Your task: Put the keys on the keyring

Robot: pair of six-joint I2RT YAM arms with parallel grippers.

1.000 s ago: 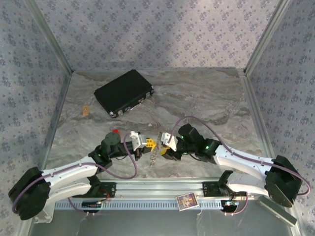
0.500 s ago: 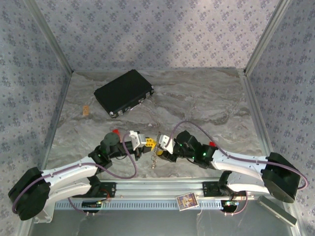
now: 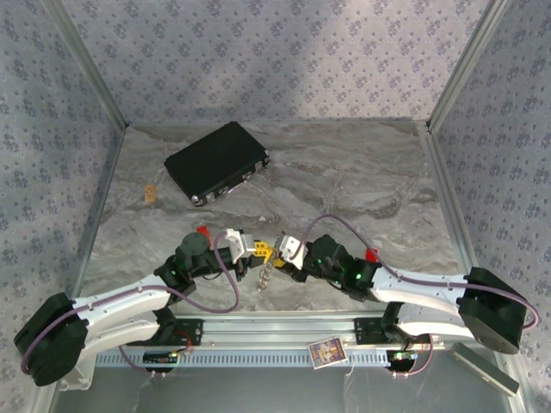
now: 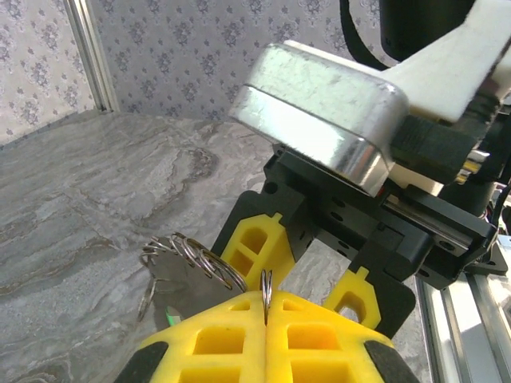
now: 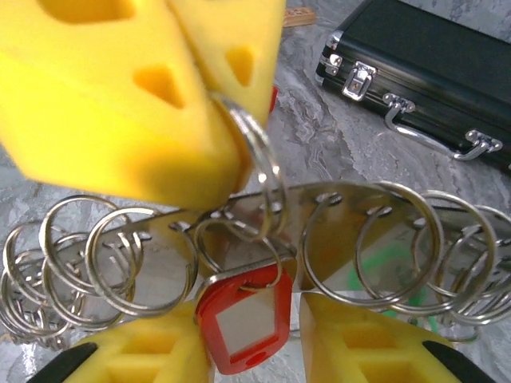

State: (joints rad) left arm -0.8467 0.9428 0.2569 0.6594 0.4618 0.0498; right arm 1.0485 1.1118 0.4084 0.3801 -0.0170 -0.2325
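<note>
1. The two arms meet near the front middle of the table (image 3: 362, 172). Their tips are very close together.
2. The left gripper (image 3: 257, 249) has its two yellow fingers (image 4: 215, 343) pressed tight together. They pinch one round ring (image 5: 263, 171) of the keyring (image 3: 269, 274).
3. The keyring is a flat silver strip with many shiny round rings hooked along it. It sits between the two grippers and hangs down from the pinched ring toward the table.
4. The right gripper (image 3: 277, 255) faces the left one. Its two yellow fingers (image 5: 367, 343) stand apart, and the red key (image 5: 243, 315) sits in the space between them.
5. The pictures do not show whether those fingers squeeze the red key or just sit beside it.
6. The red key has a red plastic head with a pale window in it. A thin ring goes through its top, just under the ring that the left gripper pinches.
7. Something green (image 5: 391, 267) shows behind the rings on the right, but it is too blurry to name.
8. A black case (image 3: 217, 162) lies flat on the far left of the table, well away from the grippers.
</note>
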